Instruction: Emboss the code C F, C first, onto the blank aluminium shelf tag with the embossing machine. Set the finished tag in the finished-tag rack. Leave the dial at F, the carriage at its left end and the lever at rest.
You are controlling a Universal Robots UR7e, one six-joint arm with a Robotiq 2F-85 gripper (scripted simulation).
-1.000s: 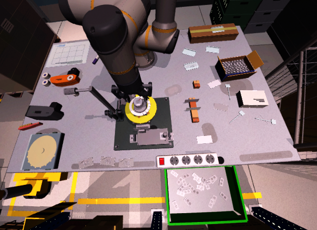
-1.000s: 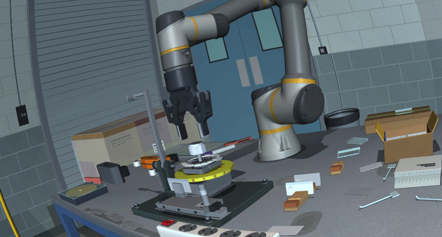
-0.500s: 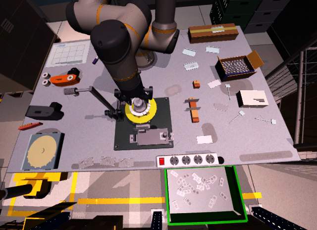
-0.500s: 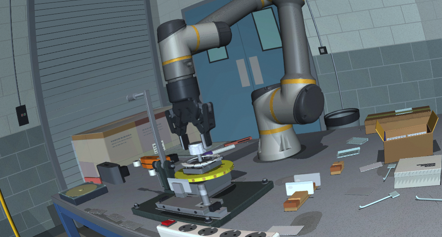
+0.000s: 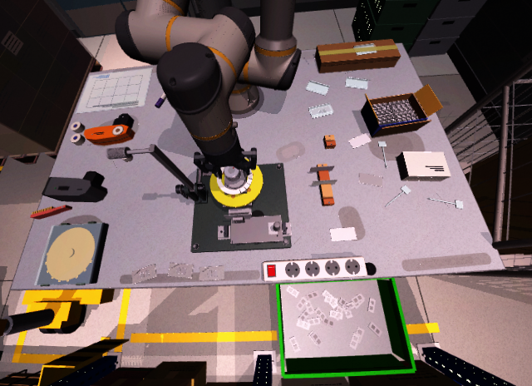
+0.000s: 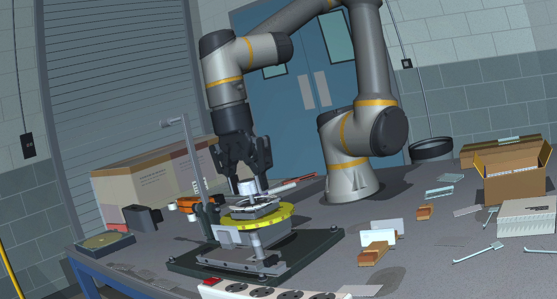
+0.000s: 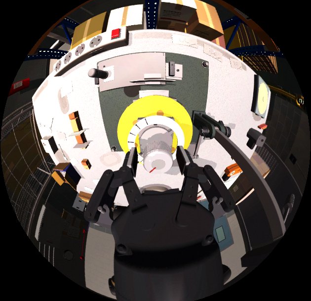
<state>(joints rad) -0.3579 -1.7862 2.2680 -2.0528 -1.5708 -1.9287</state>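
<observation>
The dial knob (image 7: 155,159) of the embossing machine (image 5: 240,208) is partly hidden by my arm in the side camera; it is a knurled silver knob with a red pointer line, standing over the yellow dial disc (image 6: 257,218). My gripper (image 7: 157,161) is open and holds nothing, its fingers lowered on either side of the knob (image 6: 248,187). The lever (image 6: 190,157) stands upright at the machine's left. The carriage (image 5: 256,229) with its small black handle sits at the front of the dark base plate. The orange finished-tag rack (image 5: 325,184) lies right of the machine and holds two tags upright.
A green-rimmed bin (image 5: 343,326) of loose tags sits below the table's front edge, in front of a white power strip (image 5: 315,268). An open cardboard box (image 5: 397,111), a white box (image 5: 424,165), loose tags and pins lie right. A black block (image 5: 75,186) and orange tool (image 5: 107,133) lie left.
</observation>
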